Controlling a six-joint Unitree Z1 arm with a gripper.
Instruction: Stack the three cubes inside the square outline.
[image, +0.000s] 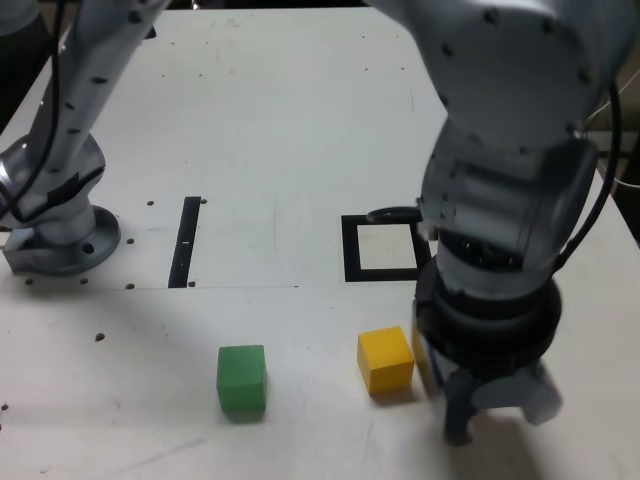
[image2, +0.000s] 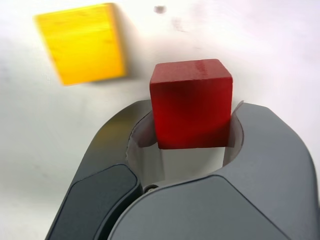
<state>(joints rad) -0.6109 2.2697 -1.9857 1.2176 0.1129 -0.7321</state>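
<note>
Going left to right in the exterior view, using the yellow cube (image: 385, 360) as the landmark. The arm's grey base (image: 65, 235) is on the bench (image: 280, 100), well off to the left of the yellow cube and further up the view. Next is the narrow black strip (image: 184, 243), also up and left of it. The green cube (image: 241, 380) sits on the bench to its left, with a clear gap between them. The square outline (image: 351, 250) is straight above the yellow cube in that view, white in the middle, right edge partly behind the arm (image: 510, 180). Then the pincer (image: 500, 415), just right of the yellow cube and a bit lower. It's got the red cube (image2: 191, 105) grasped between its fingers; wrist view shows that, since the exterior one hides the cube. Red is off the bench. Nothing's inside the outline's visible part.
</note>
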